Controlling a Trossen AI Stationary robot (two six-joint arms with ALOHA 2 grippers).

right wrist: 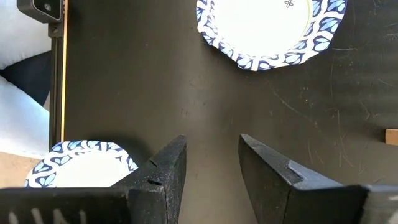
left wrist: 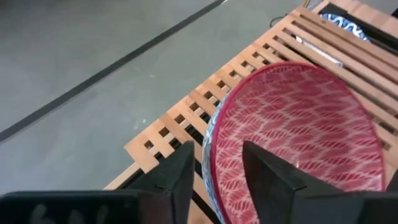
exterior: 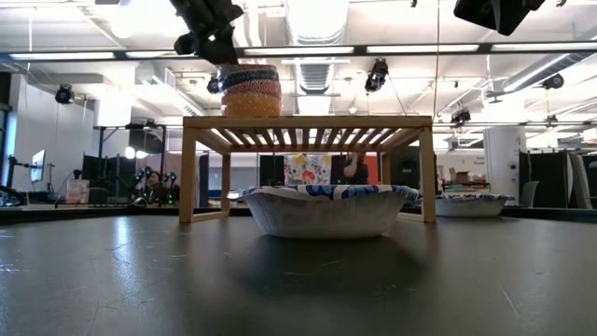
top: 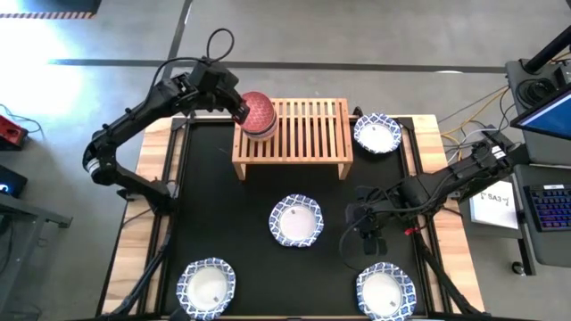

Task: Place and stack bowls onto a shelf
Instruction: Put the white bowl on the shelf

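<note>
Left gripper (top: 239, 109) sits at the back-left corner of the shelf (top: 303, 134), its fingers (left wrist: 177, 177) set narrowly astride the rim of a red bowl (top: 259, 111). One finger is inside the rim, the other outside; whether they pinch it or stand just clear can't be told. The low view shows the red bowl topping a stack of small bowls (exterior: 250, 91) w/ yellow and blue bands under it, resting on the slatted top.

Four wide white bowls w/ blue-patterned rims wait on the dark surface (top: 214, 205): one in the middle (top: 296, 220), just in front of the shelf, two at the front corners (top: 206, 287) (top: 385, 292), and one beside the shelf's right end (top: 376, 133).

Right gripper (top: 368, 234) hovers well above bare surface between the middle bowl and the front-right one, fingers parted a little, holding nothing.

Small bowls look glazed, so likely stiff, slick and chippable; a rim pinch, one finger in and one out, seems the only sound hold. The white ones have wavy edges and thin walls, so probably light and may flex, so grip the rim gently and set down square, since a stack near the shelf's edge could tip.
</note>
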